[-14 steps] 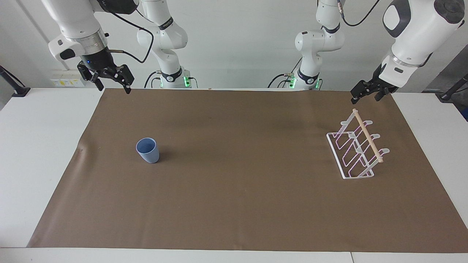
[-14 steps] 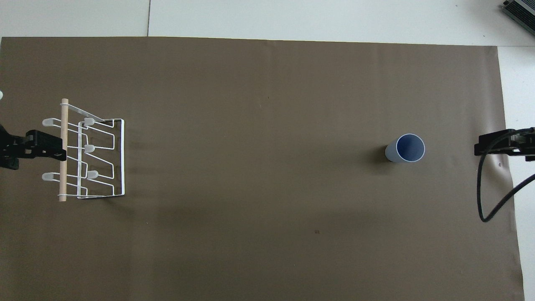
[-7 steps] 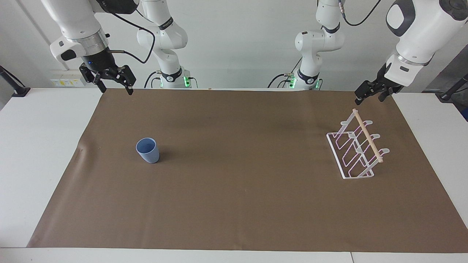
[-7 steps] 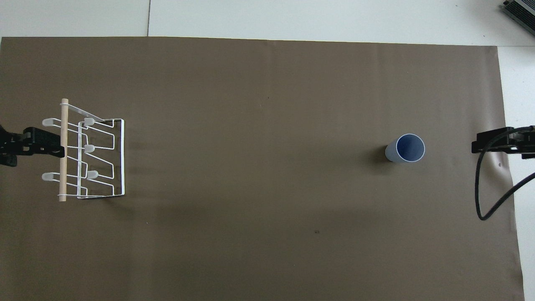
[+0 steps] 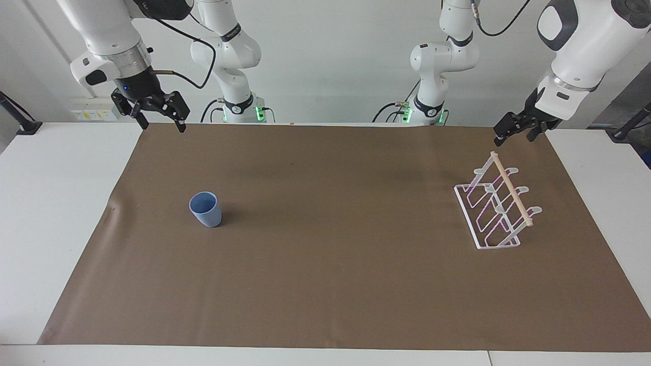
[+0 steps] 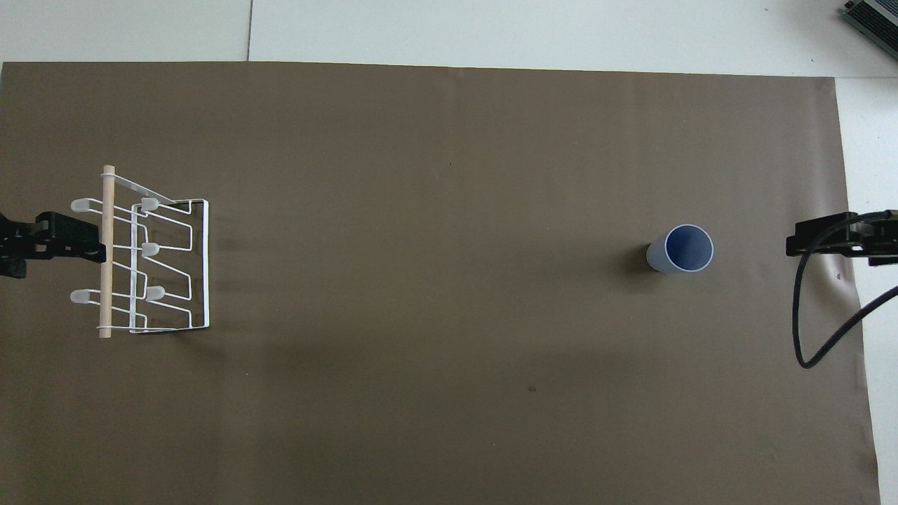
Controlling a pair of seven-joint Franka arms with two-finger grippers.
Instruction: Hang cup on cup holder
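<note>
The light-blue cup [image 5: 206, 209] stands upright on the brown mat toward the right arm's end; it also shows in the overhead view [image 6: 680, 249]. The white wire cup holder [image 5: 496, 206] with its wooden dowel stands toward the left arm's end and has nothing hanging on it [image 6: 151, 263]. My right gripper [image 5: 161, 123] is open and empty, raised over the mat's edge nearest the robots, well apart from the cup [image 6: 807, 242]. My left gripper [image 5: 513, 138] is open and empty, raised beside the holder's dowel end [image 6: 74, 238].
The brown mat [image 5: 330, 279] covers most of the white table [image 5: 56, 203]. A black cable [image 6: 807, 337] loops down from the right arm over the mat's edge. Nothing else lies between the cup and the holder.
The right gripper has edged a little toward the cup. The left gripper has stayed almost still by the holder. The cup and holder have not moved.
</note>
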